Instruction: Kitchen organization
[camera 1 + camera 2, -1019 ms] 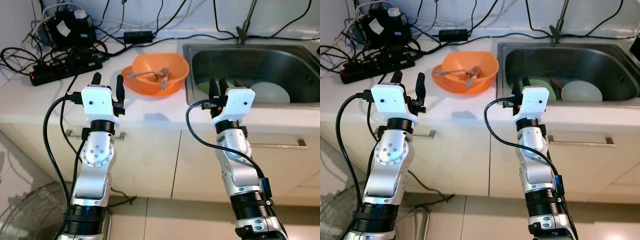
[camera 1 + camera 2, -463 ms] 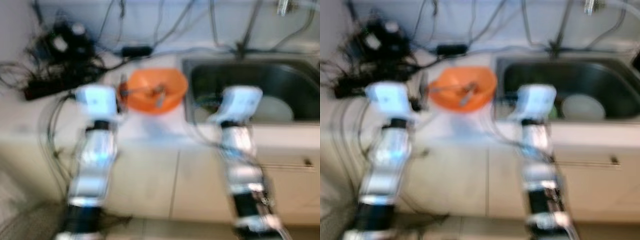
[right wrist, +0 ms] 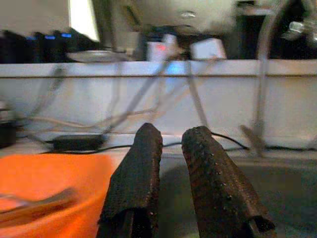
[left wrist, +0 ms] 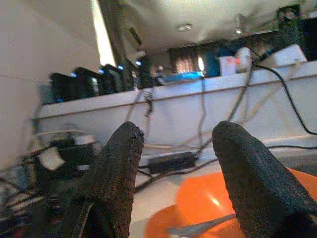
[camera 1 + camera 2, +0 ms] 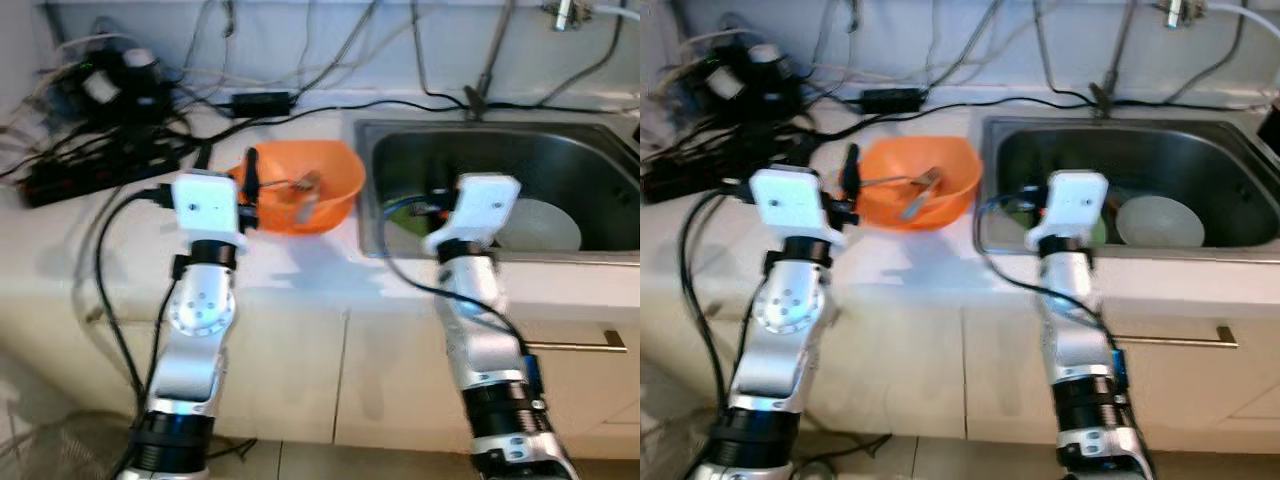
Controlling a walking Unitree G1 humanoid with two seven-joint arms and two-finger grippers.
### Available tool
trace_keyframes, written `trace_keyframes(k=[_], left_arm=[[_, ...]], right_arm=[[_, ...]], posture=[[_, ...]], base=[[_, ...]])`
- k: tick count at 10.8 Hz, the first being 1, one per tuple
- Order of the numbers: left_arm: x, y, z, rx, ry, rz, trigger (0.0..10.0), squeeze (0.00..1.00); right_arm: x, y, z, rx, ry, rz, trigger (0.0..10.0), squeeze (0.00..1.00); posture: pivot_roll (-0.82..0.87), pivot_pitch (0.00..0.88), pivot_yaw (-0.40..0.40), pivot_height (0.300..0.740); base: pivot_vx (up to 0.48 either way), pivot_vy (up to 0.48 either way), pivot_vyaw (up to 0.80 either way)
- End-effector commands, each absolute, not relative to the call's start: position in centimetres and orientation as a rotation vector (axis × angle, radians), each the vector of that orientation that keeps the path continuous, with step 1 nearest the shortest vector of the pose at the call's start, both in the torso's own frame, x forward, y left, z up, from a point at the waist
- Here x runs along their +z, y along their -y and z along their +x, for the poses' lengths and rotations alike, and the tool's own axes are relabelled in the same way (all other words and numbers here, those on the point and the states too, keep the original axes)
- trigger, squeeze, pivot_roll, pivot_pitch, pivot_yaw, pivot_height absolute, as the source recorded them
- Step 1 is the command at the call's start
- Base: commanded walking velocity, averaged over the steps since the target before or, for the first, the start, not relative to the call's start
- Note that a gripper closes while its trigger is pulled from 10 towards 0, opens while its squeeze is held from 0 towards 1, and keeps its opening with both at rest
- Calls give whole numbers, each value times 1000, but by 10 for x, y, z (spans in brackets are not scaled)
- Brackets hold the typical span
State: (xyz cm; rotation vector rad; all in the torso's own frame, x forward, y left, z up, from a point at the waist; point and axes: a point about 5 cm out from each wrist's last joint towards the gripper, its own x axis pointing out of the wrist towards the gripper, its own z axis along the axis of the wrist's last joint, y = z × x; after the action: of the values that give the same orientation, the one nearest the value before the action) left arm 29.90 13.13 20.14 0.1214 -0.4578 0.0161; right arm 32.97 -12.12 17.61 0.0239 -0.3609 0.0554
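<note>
— How much room do you have along the table [image 5: 300,275] edge?

— My left end effector [image 5: 228,180] hangs above the white table just in front of the orange bowl [image 5: 325,175], its two black fingers [image 4: 115,171] spread apart with a wide gap. My right end effector [image 3: 171,163] sits over the near left rim of the steel sink [image 5: 500,140], fingers drawn close together with only a thin slit between them and nothing held. A bare strip of table lies between the bowl and the front edge.

— What does the bowl look like?

— Bright orange, wide and shallow, upright on the table just beside the sink's left wall. Metal utensils [image 5: 910,190] lie inside it, handles leaning on the rim.

— What crowds the space?

— A black power strip [image 5: 100,165] and a tangle of cables [image 5: 150,90] fill the back left of the table. In the sink lie a pale plate [image 5: 1160,222] and something green [image 5: 405,215], partly hidden behind my right arm. The faucet stem [image 5: 490,60] rises behind the basin.
</note>
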Motion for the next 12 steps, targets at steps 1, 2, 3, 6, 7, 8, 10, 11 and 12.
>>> trace_keyframes(k=[1, 2, 3, 6, 7, 8, 10, 11, 12], left_arm=[[206, -132, 297, 12, 483, 134, 10000, 0], [205, -132, 297, 15, 477, 136, 10000, 0], [203, -134, 298, 27, 465, 140, 10000, 0], [202, -134, 298, 30, 455, 138, 10000, 0], [202, -134, 298, 31, 454, 138, 10000, 0], [202, -135, 298, 38, 455, 137, 10000, 0], [203, -136, 298, 45, 461, 127, 10000, 0], [202, -137, 297, 48, 458, 128, 10000, 0], [201, -138, 297, 51, 452, 129, 10000, 0]], right_arm=[[178, 123, 331, 49, 368, 29, 10000, 0], [178, 123, 331, 50, 367, 29, 10000, 0], [178, 122, 331, 55, 367, 26, 10000, 0], [178, 120, 331, 64, 365, 23, 10000, 0], [178, 120, 331, 64, 365, 23, 10000, 0], [177, 121, 331, 65, 363, 22, 10000, 0], [177, 121, 331, 66, 362, 24, 10000, 0], [177, 120, 331, 69, 361, 24, 10000, 0], [177, 120, 331, 72, 360, 24, 10000, 0]], posture=[[133, 0, 44, 740], [133, 0, 43, 740], [133, 0, 42, 740], [133, 0, 40, 740], [133, 0, 39, 740], [134, 0, 38, 740], [135, 0, 37, 740], [134, 0, 37, 740], [134, 0, 37, 740]], base=[[0, 0, 0], [0, 0, 0], [0, -304, 0], [0, -480, 0], [0, -480, 0], [0, -480, 0], [0, 0, 0], [0, 0, 0], [0, 0, 0]])
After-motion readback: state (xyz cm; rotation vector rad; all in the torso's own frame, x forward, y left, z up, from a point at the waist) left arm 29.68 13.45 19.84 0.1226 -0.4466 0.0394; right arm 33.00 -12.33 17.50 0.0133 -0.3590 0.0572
